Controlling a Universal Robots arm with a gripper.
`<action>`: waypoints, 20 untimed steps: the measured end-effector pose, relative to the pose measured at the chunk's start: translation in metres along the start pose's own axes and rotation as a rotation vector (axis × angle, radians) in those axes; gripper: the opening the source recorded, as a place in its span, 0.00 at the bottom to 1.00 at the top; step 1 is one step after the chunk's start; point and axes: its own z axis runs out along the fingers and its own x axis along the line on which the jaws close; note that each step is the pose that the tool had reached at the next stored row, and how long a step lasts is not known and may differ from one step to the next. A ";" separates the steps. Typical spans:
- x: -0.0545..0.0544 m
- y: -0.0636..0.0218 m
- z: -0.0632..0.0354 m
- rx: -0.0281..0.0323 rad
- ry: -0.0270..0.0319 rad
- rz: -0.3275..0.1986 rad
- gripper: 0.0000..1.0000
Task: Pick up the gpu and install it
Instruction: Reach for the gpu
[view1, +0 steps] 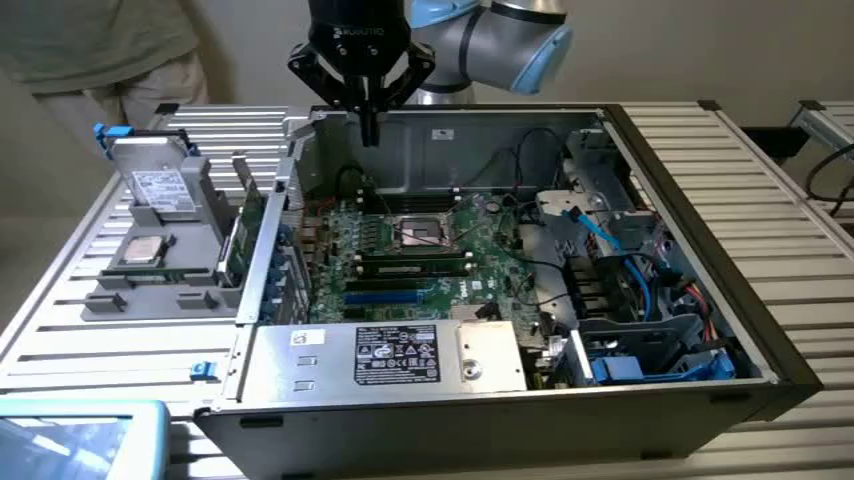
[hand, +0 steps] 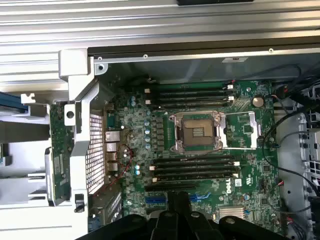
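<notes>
My gripper (view1: 370, 132) hangs pinched shut, empty, over the PC case (view1: 454, 135). The gpu (view1: 248, 232) stands on edge just beside it (exterior view's left), so a sloppy approach could tip it.

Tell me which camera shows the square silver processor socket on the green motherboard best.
The wrist view: it looks straight down on the square silver processor socket, with its whole metal frame unobstructed. The exterior view shows it at a slant from farther off, on the green motherboard.
</notes>
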 end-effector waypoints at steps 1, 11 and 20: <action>0.000 0.0000 0.0000 0.0000 0.0000 0.000 0.12; 0.000 0.0000 0.0000 -0.0001 0.0000 0.000 0.12; 0.021 -0.0015 -0.0001 -0.0001 -0.0016 0.000 0.12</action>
